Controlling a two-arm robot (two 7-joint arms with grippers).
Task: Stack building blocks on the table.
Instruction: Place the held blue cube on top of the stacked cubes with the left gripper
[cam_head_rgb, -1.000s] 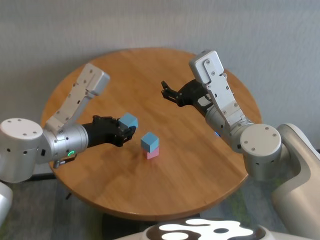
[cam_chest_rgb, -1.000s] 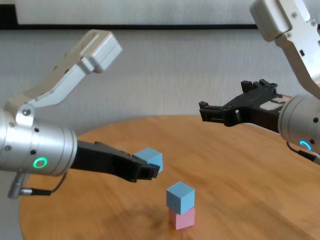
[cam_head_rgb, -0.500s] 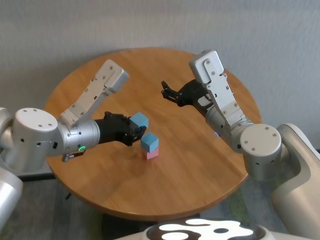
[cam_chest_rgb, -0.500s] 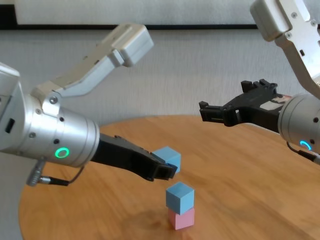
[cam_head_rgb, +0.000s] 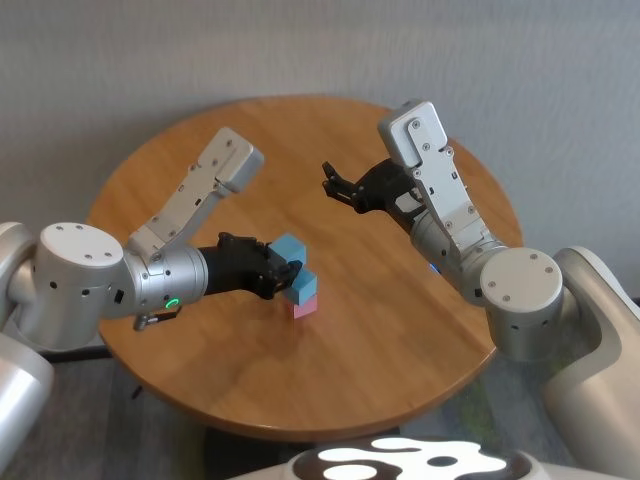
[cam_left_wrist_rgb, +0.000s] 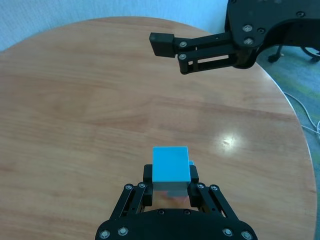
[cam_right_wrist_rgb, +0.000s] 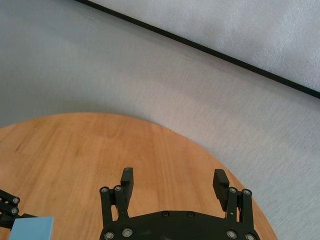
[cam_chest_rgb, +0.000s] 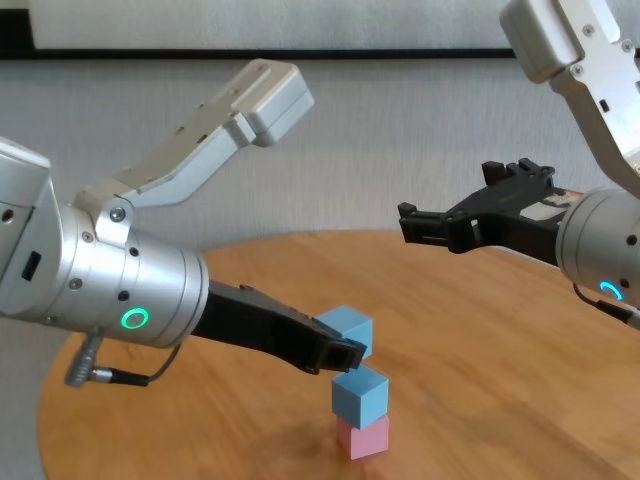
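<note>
Counter (cam_head_rgb: 400, 330): round, light-brown wood grain, carrying every item listed. Left hand (cam_head_rgb: 283, 270): black, reaching in low over the counter, clamped on a light blue block (cam_head_rgb: 287, 247) held between its fingers (cam_left_wrist_rgb: 192, 176), one on each side face; seen in the left wrist view (cam_left_wrist_rgb: 170, 175) with the block's (cam_left_wrist_rgb: 170, 163) top face showing just ahead of the palm. Held block: raised clear of the counter, just above and slightly to the left-arm side of the stack in the chest view (cam_chest_rgb: 347, 326); whether its underside touches the cube below cannot be told. Stack: second light blue block (cam_chest_rgb: 360, 395) sitting squarely on a pink block (cam_chest_rgb: 363, 437), the pink one resting on the counter, directly under the tips of the left hand (cam_chest_rgb: 345, 352); in the head view the stacked blue cube (cam_head_rgb: 303, 287) and the pink cube (cam_head_rgb: 306, 306) lie right beside those fingertips. Right hand (cam_head_rgb: 333, 184): black, held high above the counter, well apart from the stack and beyond the left hand, spread wide with nothing between its fingers (cam_right_wrist_rgb: 127, 180); same hand in the chest view (cam_chest_rgb: 432, 226), in its own wrist view (cam_right_wrist_rgb: 174, 182), and facing the left wrist camera across the counter (cam_left_wrist_rgb: 172, 47). A corner of the held block shows at the edge of the right wrist view (cam_right_wrist_rgb: 32, 227).
</note>
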